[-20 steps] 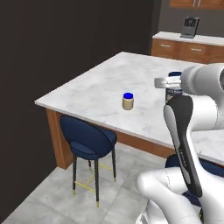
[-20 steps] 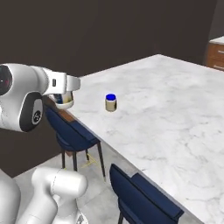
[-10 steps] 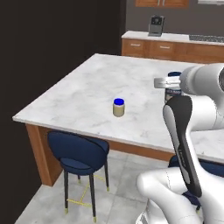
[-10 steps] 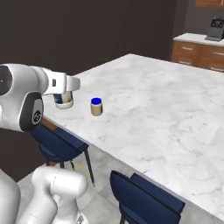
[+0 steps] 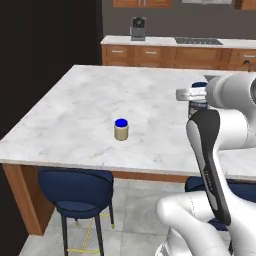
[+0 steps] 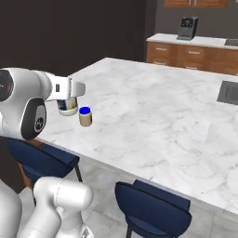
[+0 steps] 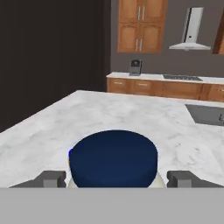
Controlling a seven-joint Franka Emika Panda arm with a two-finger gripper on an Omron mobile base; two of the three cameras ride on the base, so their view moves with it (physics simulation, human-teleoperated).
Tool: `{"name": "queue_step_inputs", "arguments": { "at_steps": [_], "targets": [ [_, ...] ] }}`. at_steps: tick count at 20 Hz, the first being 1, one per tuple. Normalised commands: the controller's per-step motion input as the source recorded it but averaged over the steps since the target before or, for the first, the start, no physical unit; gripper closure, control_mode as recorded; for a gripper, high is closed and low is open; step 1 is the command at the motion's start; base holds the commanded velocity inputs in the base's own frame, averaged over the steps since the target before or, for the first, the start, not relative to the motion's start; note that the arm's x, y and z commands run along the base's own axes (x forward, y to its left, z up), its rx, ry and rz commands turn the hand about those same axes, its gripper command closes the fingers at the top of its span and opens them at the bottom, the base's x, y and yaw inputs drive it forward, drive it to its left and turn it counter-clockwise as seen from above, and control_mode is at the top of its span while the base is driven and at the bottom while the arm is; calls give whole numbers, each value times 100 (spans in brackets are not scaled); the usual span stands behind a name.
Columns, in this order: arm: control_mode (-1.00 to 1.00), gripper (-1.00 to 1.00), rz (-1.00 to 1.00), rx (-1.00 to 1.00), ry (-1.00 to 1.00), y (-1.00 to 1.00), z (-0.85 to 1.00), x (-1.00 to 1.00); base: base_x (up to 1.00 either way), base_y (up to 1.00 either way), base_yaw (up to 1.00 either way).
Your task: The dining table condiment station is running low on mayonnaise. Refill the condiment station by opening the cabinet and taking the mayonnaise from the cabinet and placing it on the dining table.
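Hand view: the mayonnaise (image 7: pixel 113 159) is sitting upright between the jaws, which are pinching it at a wide spread, one finger (image 7: pixel 51 178) flanking each side of its dark lid. Below and ahead of the jaws, the marble surface of the dining table (image 5: pixel 150 100) is lying ready; the blue-lidded tan jar (image 5: pixel 121 129) is standing ahead of them, almost wholly hidden behind the jar being held.

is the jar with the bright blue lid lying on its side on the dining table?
No. The jar with the bright blue lid stands upright, lid on top, on the dining table.
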Motion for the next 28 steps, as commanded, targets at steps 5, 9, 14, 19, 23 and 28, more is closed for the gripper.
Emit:
{"name": "queue_step_inputs", "arguments": {
  "at_steps": [5,9,14,19,23,28],
  "targets": [
    [100,100,0,0,0,0,0,0,59,52,-35],
    [100,100,0,0,0,0,0,0,53,57,-37],
    [100,100,0,0,0,0,0,0,47,57,-37],
    [100,100,0,0,0,0,0,0,34,51,-31],
    [-100,100,-4,0,0,3,0,14,6,6,-4],
    [-100,100,6,0,-2,14,-27,0,0,0,0]
  ]
}}
